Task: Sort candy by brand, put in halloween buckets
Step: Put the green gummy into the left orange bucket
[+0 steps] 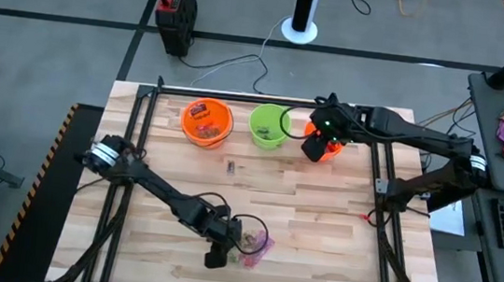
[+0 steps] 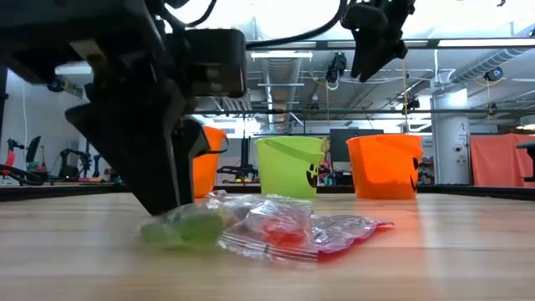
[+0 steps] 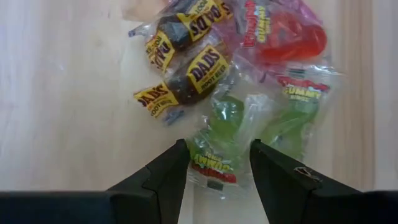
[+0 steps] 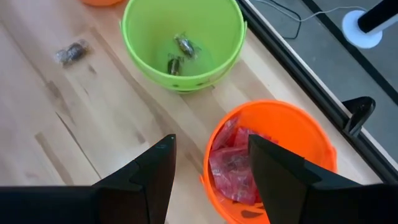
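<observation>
While open, left pincer (image 3: 217,163) over candy (image 3: 217,134)

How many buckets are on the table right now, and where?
3, in a row along the far edge: orange bucket on the left, green bucket in the middle, second orange bucket under the right hand.

Open tool (image 4: 208,163) above orange bucket (image 4: 311,134) holding red packets (image 4: 233,165); green bucket (image 4: 146,62) beside.
</observation>
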Motion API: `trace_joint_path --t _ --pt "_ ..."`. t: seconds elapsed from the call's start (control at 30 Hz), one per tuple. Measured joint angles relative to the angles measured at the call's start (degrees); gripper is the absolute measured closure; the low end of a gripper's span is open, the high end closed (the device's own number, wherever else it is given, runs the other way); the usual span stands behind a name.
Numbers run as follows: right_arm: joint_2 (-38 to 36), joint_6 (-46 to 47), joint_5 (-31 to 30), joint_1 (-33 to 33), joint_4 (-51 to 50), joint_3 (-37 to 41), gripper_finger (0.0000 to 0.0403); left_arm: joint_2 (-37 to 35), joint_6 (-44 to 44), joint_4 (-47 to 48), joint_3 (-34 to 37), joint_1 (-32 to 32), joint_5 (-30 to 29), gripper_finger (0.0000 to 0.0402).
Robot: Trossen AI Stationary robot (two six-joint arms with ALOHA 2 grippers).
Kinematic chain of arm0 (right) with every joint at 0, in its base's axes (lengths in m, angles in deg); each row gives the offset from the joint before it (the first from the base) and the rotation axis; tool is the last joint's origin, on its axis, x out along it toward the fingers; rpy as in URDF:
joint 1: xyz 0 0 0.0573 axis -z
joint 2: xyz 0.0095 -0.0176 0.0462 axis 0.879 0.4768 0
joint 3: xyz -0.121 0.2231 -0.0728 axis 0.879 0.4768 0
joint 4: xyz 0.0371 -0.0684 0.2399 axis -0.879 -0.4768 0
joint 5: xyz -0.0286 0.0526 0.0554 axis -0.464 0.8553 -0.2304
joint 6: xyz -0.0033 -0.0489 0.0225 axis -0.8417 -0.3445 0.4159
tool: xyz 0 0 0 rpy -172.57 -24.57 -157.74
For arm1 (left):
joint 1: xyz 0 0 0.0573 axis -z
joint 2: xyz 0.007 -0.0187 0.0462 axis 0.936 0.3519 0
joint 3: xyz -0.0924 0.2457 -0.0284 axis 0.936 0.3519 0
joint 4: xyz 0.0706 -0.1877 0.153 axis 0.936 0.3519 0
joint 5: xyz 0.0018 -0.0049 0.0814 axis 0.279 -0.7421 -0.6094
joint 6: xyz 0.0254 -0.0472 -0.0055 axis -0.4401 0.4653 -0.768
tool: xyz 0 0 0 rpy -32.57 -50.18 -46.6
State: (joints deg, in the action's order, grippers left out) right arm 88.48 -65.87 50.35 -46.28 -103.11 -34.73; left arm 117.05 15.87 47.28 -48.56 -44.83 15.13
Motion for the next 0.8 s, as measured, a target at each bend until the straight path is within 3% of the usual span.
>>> trace_joint_path --t 0.17,0.4,0.57,0.8 --pt "-0.02 0.01 0.40 0.00 -0.04 1.78 0.0211 0.95 3.05 0.09 -0.20 0.01 -1.23 0.0270" --pt "0.00 -0.25 0.93 0.00 0.10 2.61 0.0211 0.34 3.93 0.67 -0.03 -0.07 -1.71 0.0389" --pt "0.00 -0.99 0.94 0.00 0.09 2.61 0.0211 -2.36 5.77 2.10 0.28 -0.04 -1.51 0.0389" --pt "-0.02 -1.07 1.46 0.00 0.11 2.61 0.0211 -12.34 10.91 4.02 0.23 -1.44 -4.33 0.0397"
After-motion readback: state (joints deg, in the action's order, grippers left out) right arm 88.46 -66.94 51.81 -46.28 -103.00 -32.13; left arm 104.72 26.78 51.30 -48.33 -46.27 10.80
